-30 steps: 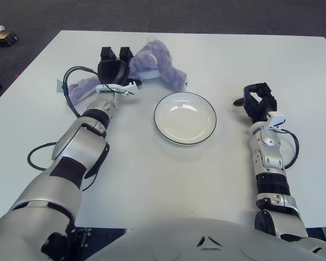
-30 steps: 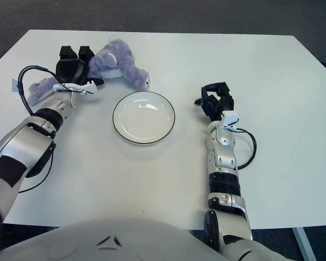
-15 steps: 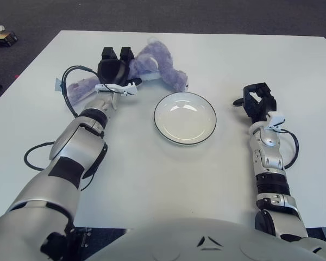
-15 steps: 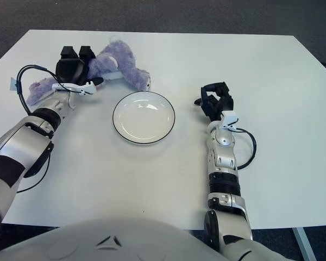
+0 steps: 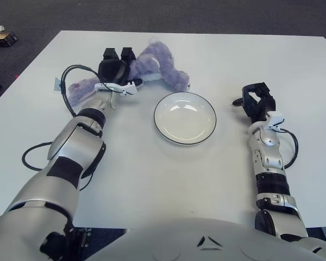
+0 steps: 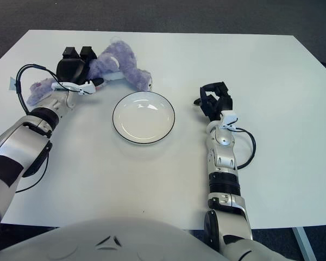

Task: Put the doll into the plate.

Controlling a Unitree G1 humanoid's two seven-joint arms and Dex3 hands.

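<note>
Since the earlier frame, left robot hand (image 5: 114, 69) has crept slightly right, now clamped on the doll (image 5: 152, 68), upper left of the plate (image 5: 185, 117); grasp step, next lift and carry; right robot hand (image 5: 257, 102) idle, fingers curled, right of plate.

No legible text, label or number anywhere, as far as these views allow.

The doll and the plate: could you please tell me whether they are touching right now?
Apart. The right eye view shows a strip of white table between the doll and the plate rim.
</note>
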